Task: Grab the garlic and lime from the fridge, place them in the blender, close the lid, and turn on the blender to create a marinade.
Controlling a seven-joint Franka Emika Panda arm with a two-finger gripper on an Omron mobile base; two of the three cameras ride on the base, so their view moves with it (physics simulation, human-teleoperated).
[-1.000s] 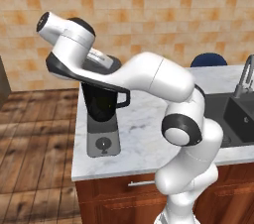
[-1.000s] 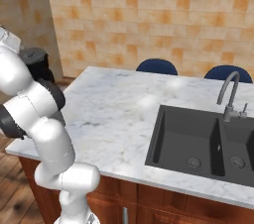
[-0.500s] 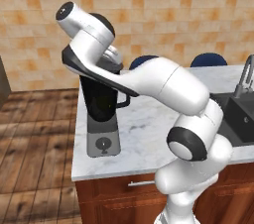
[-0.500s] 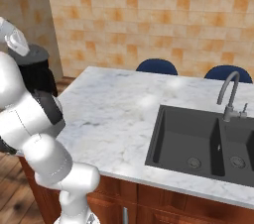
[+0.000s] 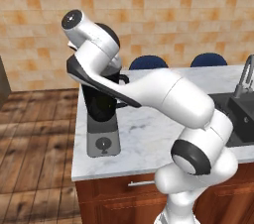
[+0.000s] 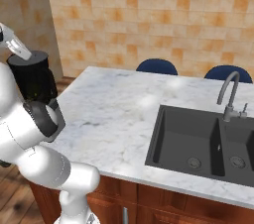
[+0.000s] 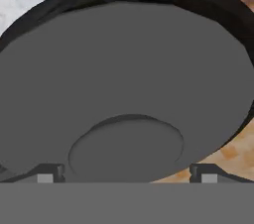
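The blender stands at the counter's left end, its black jar (image 5: 100,108) on a square grey base (image 5: 103,141) with a round dial (image 5: 102,144). The jar (image 6: 32,78) is also in the right base view, with my hand just above its rim. The hand view looks down at a slant on the flat dark grey lid (image 7: 124,69), which lies on the jar's black rim (image 7: 218,5). The lid's raised centre circle (image 7: 126,143) sits between the fingertips of my gripper (image 7: 127,171), which is open and spread wide. The lime and garlic are hidden. My own arm hides the hand in the left base view.
The marble counter (image 6: 116,114) runs right to a black double sink (image 6: 198,141) with a curved tap (image 6: 228,91). Two blue chair backs (image 6: 157,66) stand behind it. A grey cabinet edge (image 5: 3,82) shows at the far left over the wooden floor (image 5: 34,134).
The arm has shifted slightly to the right over the blender. In the right base view the hand has come in above the jar's top. The blender has stayed put.
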